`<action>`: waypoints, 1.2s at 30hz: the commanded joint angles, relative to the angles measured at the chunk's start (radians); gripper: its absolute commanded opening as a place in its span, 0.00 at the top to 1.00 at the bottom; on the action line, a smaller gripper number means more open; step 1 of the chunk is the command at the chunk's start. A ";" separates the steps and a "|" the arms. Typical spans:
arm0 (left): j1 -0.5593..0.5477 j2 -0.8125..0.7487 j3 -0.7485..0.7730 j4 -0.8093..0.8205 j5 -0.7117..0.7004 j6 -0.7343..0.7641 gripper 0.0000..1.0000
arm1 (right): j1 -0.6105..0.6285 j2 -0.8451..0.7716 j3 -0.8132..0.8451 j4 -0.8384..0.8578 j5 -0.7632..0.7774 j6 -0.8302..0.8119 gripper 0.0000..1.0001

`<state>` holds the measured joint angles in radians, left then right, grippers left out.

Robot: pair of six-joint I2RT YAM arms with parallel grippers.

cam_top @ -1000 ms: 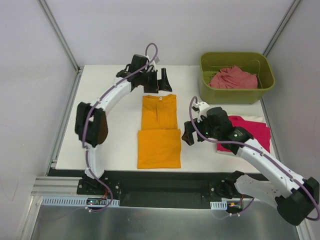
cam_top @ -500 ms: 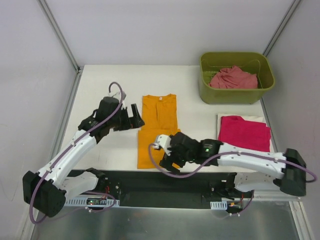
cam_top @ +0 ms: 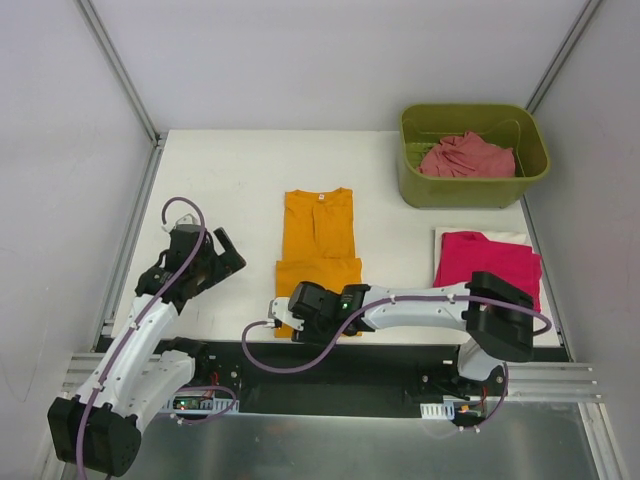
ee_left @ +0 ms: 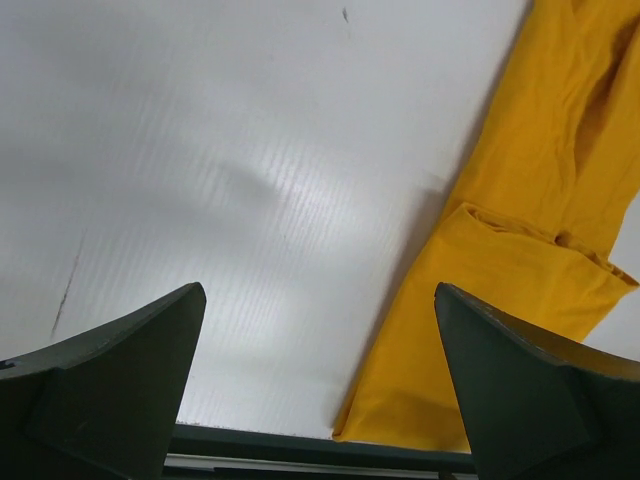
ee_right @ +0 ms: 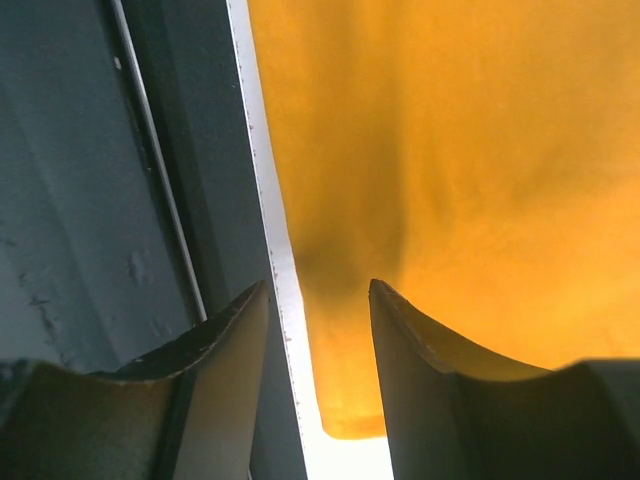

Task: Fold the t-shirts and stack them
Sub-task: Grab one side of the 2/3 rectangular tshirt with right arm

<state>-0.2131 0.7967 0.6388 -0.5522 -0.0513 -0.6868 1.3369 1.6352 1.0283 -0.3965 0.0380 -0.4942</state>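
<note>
Three t-shirts: orange t-shirt [cam_top: 318, 235] mid-frame, magenta t-shirt [cam_top: 488, 265] at right, pink t-shirt [cam_top: 466, 157] upper right. One green bin [cam_top: 460, 190]. Two robot arms: left arm [cam_top: 140, 330], right arm [cam_top: 420, 303].

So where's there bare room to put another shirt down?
Widest patch: the table far left, between its edge and the orange shirt. A narrower strip runs between that and the magenta shirt. Crowded: around the green bin, and the near edge under the right arm.

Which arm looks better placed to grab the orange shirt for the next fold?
Right, probably. The right gripper sits at the orange shirt's near corner, jaws apart over its hem by the table edge. The left gripper hangs open over the table beside the shirt, touching no cloth.
</note>
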 commanded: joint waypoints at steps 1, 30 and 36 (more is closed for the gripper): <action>0.049 0.018 -0.004 -0.009 -0.055 -0.043 0.01 | -0.001 0.055 0.049 0.019 -0.016 -0.043 0.52; 0.052 0.002 -0.013 0.012 -0.035 -0.040 0.01 | -0.041 -0.090 0.251 -0.313 -0.547 0.163 0.99; 0.052 0.002 0.007 0.015 -0.004 -0.040 0.01 | -0.114 -0.080 0.387 -0.490 -0.523 0.138 0.99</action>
<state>-0.1684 0.8146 0.6376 -0.5568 -0.0860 -0.7200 1.2778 1.5772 1.3258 -0.7174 -0.4595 -0.3542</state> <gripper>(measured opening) 0.993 0.028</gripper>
